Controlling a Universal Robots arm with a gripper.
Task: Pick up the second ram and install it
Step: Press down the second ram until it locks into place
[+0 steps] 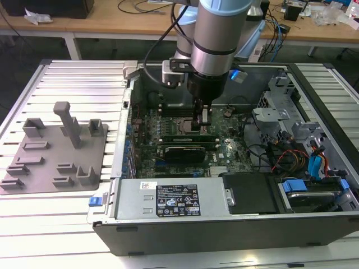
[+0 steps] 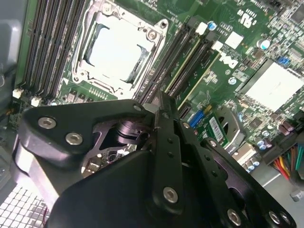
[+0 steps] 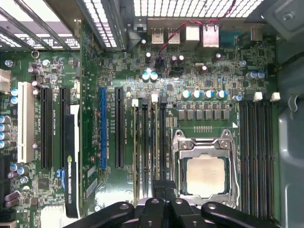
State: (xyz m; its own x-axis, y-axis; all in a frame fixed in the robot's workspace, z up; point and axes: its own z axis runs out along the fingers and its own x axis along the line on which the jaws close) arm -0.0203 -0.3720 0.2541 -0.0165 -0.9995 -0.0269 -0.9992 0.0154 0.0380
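- Inside the open computer case [image 1: 224, 232], the exterior view shows the arm reaching straight down, its gripper [image 1: 202, 124] low over the green board, just right of the middle.
- Both wrist views show what that view cannot: the fingers [image 2: 167, 142] are pressed together with no gap between them.
- Their tips hover above the board, clear of the second ram [image 2: 187, 59], which stands edge-up in a slot beside the processor socket [image 2: 118, 47].
- The first wrist view looks along the board, with the second ram [image 3: 154, 142] among the slots left of the socket [image 3: 204, 175] and the gripper [image 3: 164, 186] above the board.
- A black card [image 3: 71, 156] lies further left.
- The exterior view alone takes in the grey tray [image 1: 56, 151] of holders, left of the case.
- A white printed label [image 1: 176, 200] sits on the near metal box, and print marks the board.
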